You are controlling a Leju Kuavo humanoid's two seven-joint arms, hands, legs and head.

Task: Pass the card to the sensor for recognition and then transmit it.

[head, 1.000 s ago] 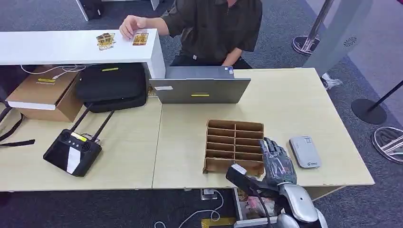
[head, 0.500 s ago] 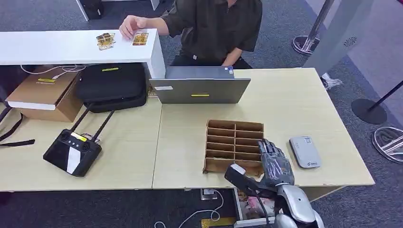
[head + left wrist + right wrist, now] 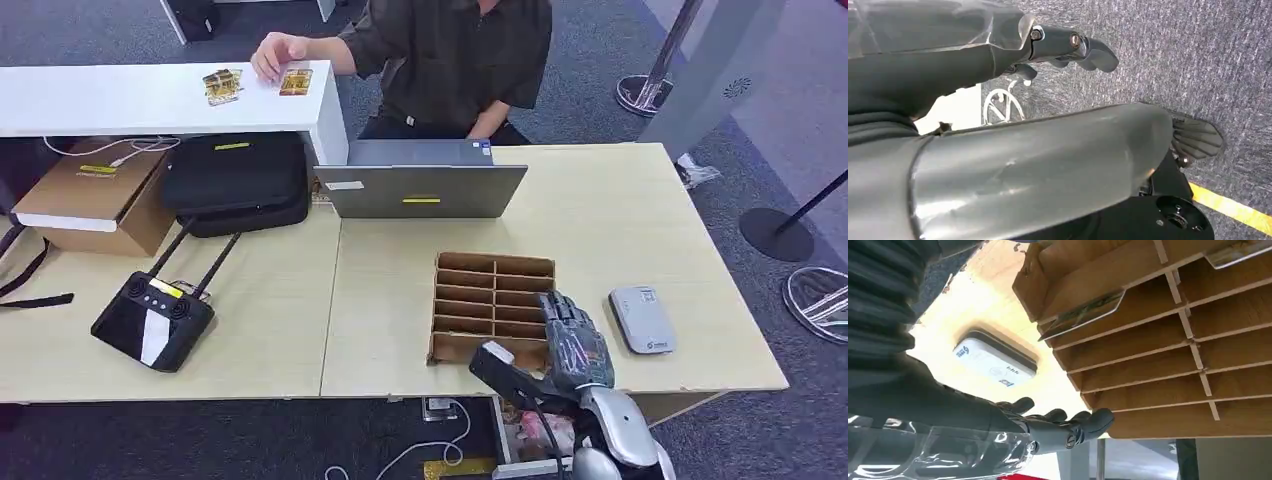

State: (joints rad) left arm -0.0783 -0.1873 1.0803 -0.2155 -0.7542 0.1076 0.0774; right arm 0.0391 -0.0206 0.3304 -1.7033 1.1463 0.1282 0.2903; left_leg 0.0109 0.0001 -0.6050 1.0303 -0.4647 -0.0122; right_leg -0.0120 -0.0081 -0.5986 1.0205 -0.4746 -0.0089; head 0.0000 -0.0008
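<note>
The right hand [image 3: 572, 345] hovers with fingers [image 3: 1083, 422] apart and empty beside the card rack [image 3: 492, 305]; reach for the protruding card [image 3: 1080, 315], pinching its edge squarely.

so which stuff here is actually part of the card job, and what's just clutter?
Job:
- wooden card rack, card in a slot
- white card sensor
- right hand, over the rack's right side, holding nothing

Lying about:
- grey laptop
- black remote controller with antennas
- black bag
- cardboard box
- gold cards on the white counter, by a person's hand
</note>
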